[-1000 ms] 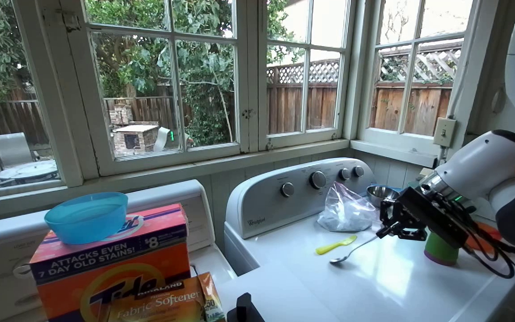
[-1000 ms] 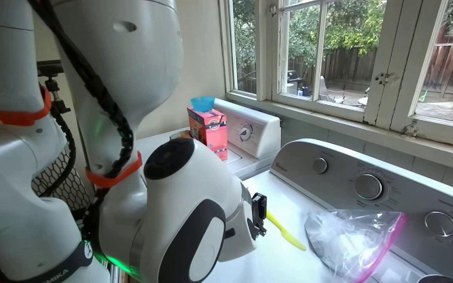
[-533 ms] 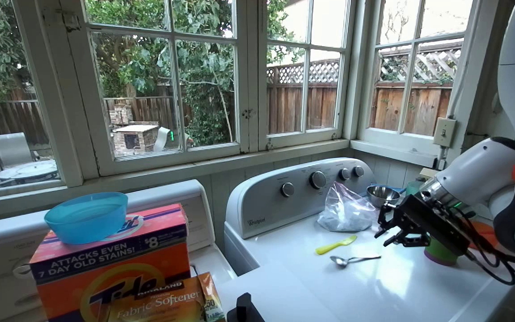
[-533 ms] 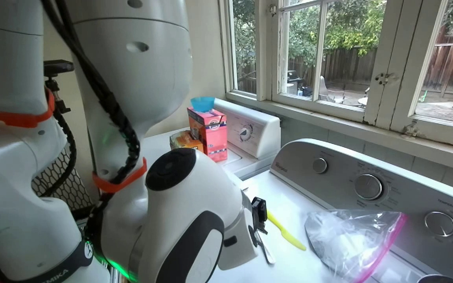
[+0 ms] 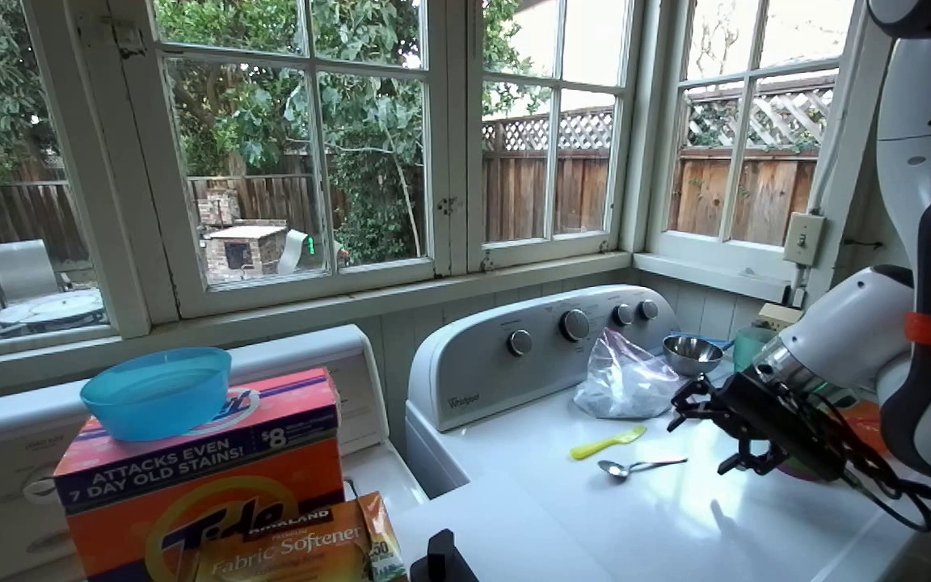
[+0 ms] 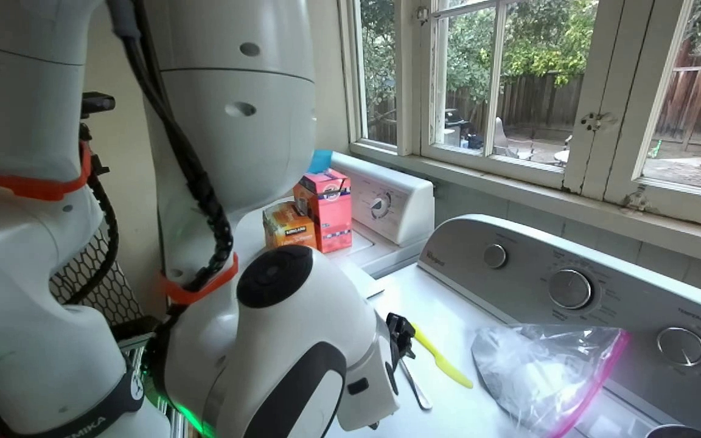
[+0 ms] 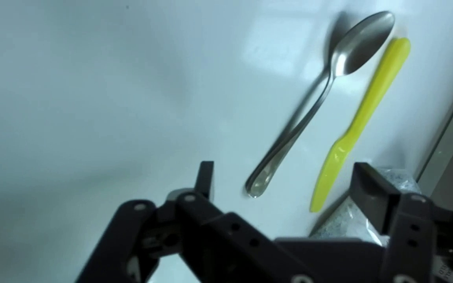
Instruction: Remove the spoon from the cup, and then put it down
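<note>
A metal spoon lies on the white appliance top, its handle end toward my gripper. The jaws stand wide apart with nothing between them, above and back from the handle end. In an exterior view the spoon rests flat, and my gripper hangs to its right, clear of it. Part of the spoon handle also shows in an exterior view beside the wrist. The green cup is almost wholly hidden behind the gripper; only a sliver of its purple base shows.
A yellow knife lies alongside the spoon. Behind it sits a clear plastic bag near the control panel. A metal bowl, a teal cup and an orange dish stand further right.
My gripper has opened and let go of the spoon, which dropped flat onto the appliance top. The arm has since moved down a little.
</note>
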Available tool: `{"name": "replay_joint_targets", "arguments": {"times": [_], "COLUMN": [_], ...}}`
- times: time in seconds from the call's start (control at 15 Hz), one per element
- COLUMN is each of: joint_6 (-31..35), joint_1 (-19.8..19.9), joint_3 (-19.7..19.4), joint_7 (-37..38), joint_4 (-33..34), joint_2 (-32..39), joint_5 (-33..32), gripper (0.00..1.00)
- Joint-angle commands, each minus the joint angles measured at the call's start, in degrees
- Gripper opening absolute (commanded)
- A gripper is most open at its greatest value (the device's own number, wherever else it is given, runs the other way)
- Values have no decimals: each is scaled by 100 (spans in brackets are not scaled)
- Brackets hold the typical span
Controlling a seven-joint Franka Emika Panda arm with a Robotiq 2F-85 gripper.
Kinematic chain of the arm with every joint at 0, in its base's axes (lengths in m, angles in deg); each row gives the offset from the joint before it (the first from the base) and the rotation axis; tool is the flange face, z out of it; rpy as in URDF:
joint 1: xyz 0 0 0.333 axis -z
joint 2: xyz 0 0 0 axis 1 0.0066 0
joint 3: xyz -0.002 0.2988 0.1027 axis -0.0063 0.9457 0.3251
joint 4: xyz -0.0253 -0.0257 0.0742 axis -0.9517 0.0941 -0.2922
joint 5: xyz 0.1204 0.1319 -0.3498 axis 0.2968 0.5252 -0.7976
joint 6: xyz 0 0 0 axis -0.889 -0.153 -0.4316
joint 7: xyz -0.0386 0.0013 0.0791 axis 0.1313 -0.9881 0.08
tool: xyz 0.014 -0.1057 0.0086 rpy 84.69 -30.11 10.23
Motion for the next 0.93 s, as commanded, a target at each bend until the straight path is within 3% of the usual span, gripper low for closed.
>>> {"name": "replay_joint_targets", "arguments": {"times": [0.0,0.07,0.13,0.27,0.4,0.87], "joint_6": [-1148,-1655,-2021,-2867,-3317,-3402], "joint_1": [-358,-380,-647,-324,-448,-417], "joint_3": [-171,-151,-350,192,282,374], "joint_7": [827,1195,1396,2382,3169,2845], "joint_4": [25,-151,-316,22,27,10], "joint_2": [-767,-1189,-1434,-1408,-1464,-1168], "joint_5": [-408,-765,-924,-1774,-2366,-2129], "gripper": [100,100,100,100,100,100]}}
